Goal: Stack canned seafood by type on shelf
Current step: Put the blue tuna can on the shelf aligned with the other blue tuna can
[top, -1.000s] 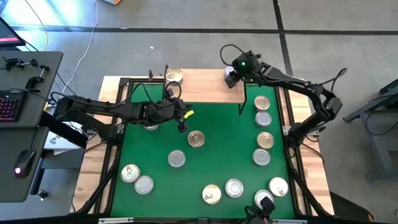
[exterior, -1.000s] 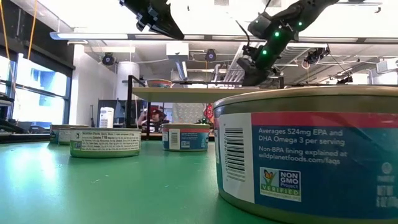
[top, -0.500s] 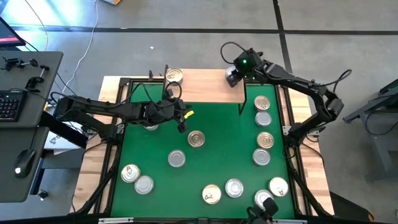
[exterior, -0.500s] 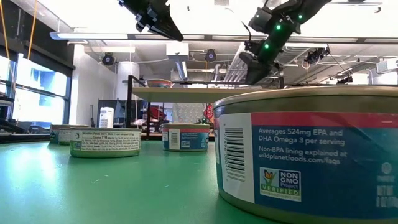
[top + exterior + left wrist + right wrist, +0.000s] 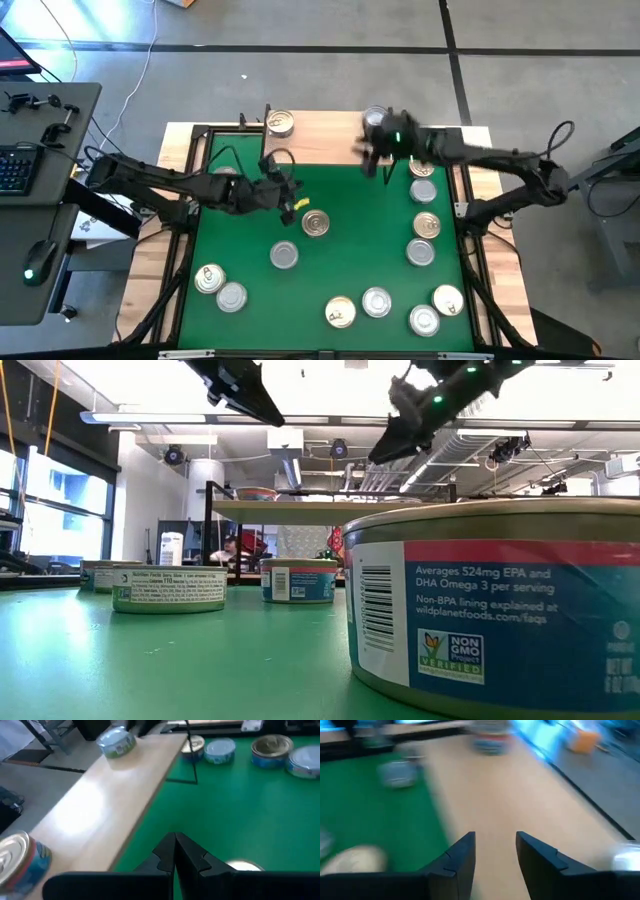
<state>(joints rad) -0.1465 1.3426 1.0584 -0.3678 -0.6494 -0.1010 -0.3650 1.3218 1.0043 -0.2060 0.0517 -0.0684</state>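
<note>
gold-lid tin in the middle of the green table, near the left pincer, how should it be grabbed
Pinch the gold-lid tin across its low round side wall, coming straight down from above. It lies flat with its lid up and with bare table around it, so the fingers can straddle its width. The shut left pincer would have to open first.

The nearest tin (image 5: 500, 610) reads "Averages 524mg EPA and DHA Omega 3 per serving", "wildplanetfoods.com/faqs", "NON GMO".

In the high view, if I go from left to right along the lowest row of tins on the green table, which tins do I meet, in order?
leftmost gold-lidded tin → silver-lidded tin beside it → middle gold-lidded tin → middle silver-lidded tin → lowest silver-lidded tin → rightmost tin
</note>
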